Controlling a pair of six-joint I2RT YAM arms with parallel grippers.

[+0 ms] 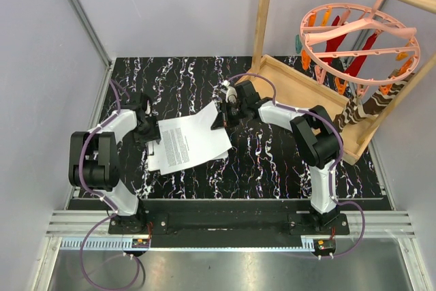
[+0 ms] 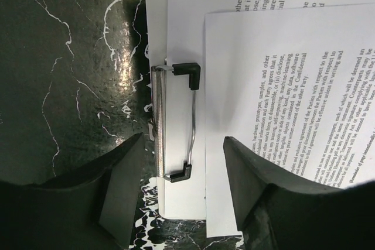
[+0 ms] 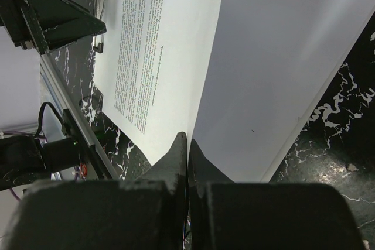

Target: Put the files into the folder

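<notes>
The files (image 1: 187, 142), white printed sheets, lie left of centre on the white folder board (image 1: 154, 163). In the left wrist view my open left gripper (image 2: 183, 144) straddles the folder's metal clip (image 2: 176, 124). The bare board (image 2: 179, 200) shows under the clip, and the printed sheets (image 2: 281, 115) lie just right of it, outside it. My left gripper (image 1: 151, 129) is at the stack's left edge. My right gripper (image 1: 219, 119) is shut on the far right edge of a printed sheet (image 3: 158, 57) and holds that edge raised. Its fingertips (image 3: 187, 140) pinch the paper, whose underside (image 3: 281, 74) shows.
A shallow wooden tray (image 1: 306, 93) sits at the back right. Over it stands a wooden rack (image 1: 262, 11) with a pink ring hanger of coloured clips (image 1: 357, 39). Metal frame rails (image 1: 82, 15) edge the black marbled table (image 1: 272, 161).
</notes>
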